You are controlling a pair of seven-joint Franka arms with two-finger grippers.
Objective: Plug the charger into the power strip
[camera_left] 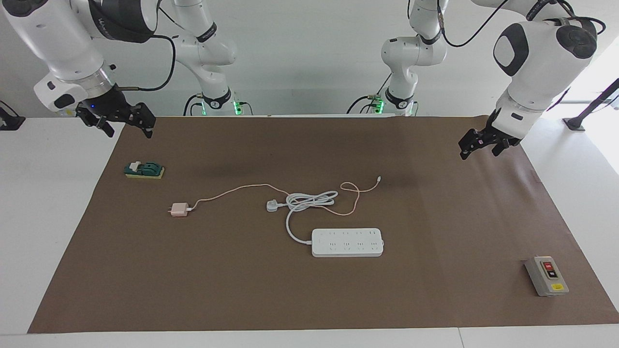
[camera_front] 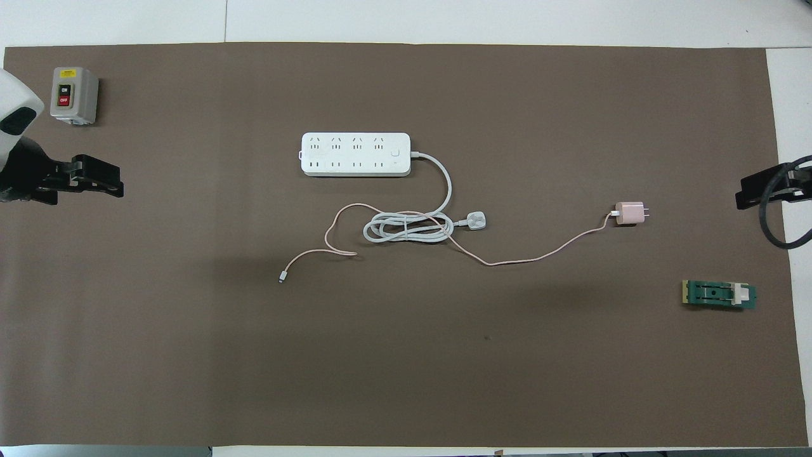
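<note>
The left gripper is being held wide and empty over the mat's edge at the left arm's end; the right gripper likewise at its own end. On the table, the charger is lying at about four o'clock from the power strip, well apart, prongs pointing away; turning is judged necessary.

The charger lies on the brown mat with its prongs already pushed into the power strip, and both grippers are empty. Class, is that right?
Not quite. The charger lies apart from the power strip, unplugged, nearer the right arm's end, as the overhead view shows. The rest holds.
</note>
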